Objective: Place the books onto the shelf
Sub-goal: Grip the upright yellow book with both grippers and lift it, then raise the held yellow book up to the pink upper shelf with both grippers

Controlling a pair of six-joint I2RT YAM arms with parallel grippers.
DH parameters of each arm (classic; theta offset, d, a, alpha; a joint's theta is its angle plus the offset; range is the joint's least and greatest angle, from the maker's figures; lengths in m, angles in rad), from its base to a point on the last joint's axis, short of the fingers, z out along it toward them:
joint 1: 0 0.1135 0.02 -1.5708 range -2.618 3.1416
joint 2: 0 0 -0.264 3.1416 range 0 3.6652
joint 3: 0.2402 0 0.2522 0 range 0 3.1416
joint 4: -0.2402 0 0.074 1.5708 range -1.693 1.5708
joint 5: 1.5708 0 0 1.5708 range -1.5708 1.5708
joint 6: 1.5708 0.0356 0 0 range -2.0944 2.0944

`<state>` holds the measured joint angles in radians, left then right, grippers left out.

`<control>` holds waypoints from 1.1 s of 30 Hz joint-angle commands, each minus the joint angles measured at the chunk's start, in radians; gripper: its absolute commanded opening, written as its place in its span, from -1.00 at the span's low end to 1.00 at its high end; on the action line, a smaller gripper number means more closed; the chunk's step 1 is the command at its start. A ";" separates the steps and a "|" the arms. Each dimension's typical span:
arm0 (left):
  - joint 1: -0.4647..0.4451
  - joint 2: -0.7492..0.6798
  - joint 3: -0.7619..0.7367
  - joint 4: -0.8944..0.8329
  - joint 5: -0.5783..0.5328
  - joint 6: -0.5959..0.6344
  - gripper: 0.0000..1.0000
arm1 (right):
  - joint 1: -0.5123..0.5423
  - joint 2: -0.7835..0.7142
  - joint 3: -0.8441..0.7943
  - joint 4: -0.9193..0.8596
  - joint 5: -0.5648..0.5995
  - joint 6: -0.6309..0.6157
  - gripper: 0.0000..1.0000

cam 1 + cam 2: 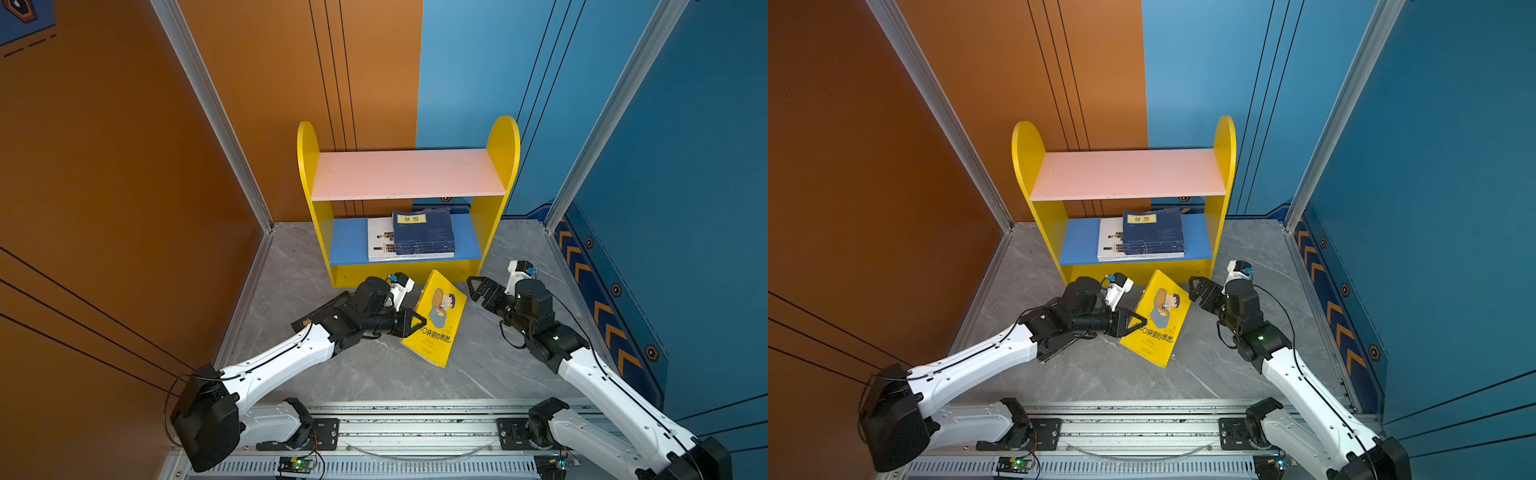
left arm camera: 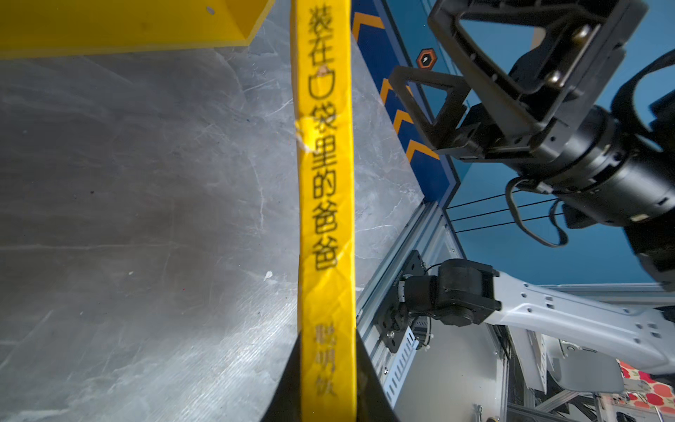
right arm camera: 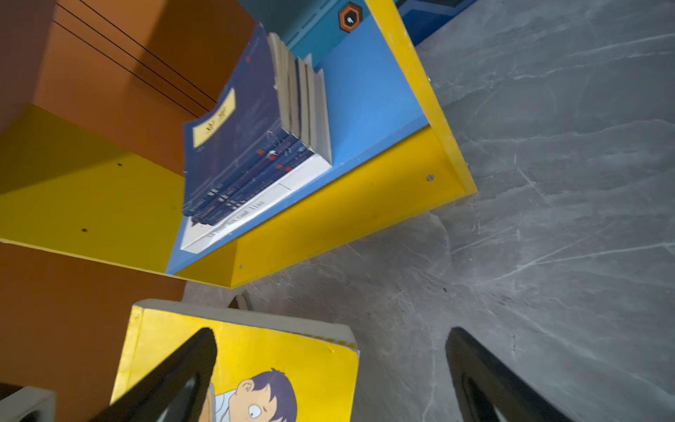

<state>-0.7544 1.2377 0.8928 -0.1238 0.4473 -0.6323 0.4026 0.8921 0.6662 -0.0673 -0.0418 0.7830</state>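
A yellow book with a cartoon man (image 1: 441, 322) (image 1: 1160, 322) hangs tilted above the grey floor in front of the shelf (image 1: 399, 275) (image 1: 1129, 270). My left gripper (image 1: 417, 322) (image 1: 1138, 322) is shut on its spine (image 2: 327, 182). My right gripper (image 1: 477, 289) (image 1: 1198, 291) hangs open just right of the book's upper corner (image 3: 292, 350), with its jaws wide apart and holding nothing. On the shelf's blue lower board (image 3: 365, 91) lies a stack of navy books (image 1: 422, 232) (image 1: 1152, 230) (image 3: 233, 146) on top of a white book (image 1: 377, 243) (image 3: 255, 208). The pink upper board (image 1: 407, 174) is bare.
Orange wall panels (image 1: 104, 187) close the left side and blue ones (image 1: 685, 166) the right. The shelf stands against the back wall. A metal rail (image 1: 415, 419) carrying both arm bases runs along the front edge. Grey floor shows in front of the yellow book.
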 commanded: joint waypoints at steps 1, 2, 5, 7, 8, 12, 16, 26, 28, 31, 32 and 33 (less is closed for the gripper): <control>0.022 -0.046 0.077 0.110 0.083 0.030 -0.88 | -0.008 -0.054 -0.012 0.074 -0.041 0.004 1.00; 0.026 -0.048 0.084 0.128 0.091 0.027 -0.88 | -0.010 -0.062 -0.013 0.076 -0.031 0.011 1.00; 0.044 -0.050 0.098 0.229 0.113 0.004 -0.88 | -0.024 -0.069 -0.020 0.130 -0.060 0.022 1.00; 0.064 -0.046 0.105 0.298 0.132 -0.020 -0.88 | -0.037 -0.057 -0.018 0.193 -0.125 0.040 1.00; 0.074 -0.042 0.109 0.320 0.139 -0.028 -0.89 | -0.042 -0.049 -0.014 0.221 -0.155 0.048 1.00; 0.136 -0.022 0.156 0.349 0.166 -0.056 -0.92 | -0.045 -0.032 0.034 0.295 -0.221 0.061 1.00; 0.199 0.004 0.216 0.391 0.215 -0.086 -0.94 | -0.044 -0.029 0.073 0.380 -0.280 0.058 1.00; 0.311 0.072 0.314 0.664 0.290 -0.274 -0.91 | 0.009 0.136 0.197 0.562 -0.498 0.090 1.00; 0.322 0.084 0.312 0.713 0.254 -0.311 -0.86 | 0.030 0.173 0.237 0.554 -0.509 0.084 1.00; 0.341 0.102 0.293 0.829 0.190 -0.386 -0.86 | 0.053 0.232 0.282 0.560 -0.511 0.089 1.00; 0.351 0.111 0.286 0.877 0.162 -0.425 -0.85 | 0.060 0.247 0.291 0.572 -0.512 0.094 1.00; 0.362 0.121 0.278 0.930 0.132 -0.467 -0.85 | 0.066 0.261 0.297 0.585 -0.512 0.099 1.00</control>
<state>-0.4175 1.3529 1.1553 0.5442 0.6662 -0.9791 0.4541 1.1275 0.9184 0.4515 -0.5156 0.8654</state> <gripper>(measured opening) 0.166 0.999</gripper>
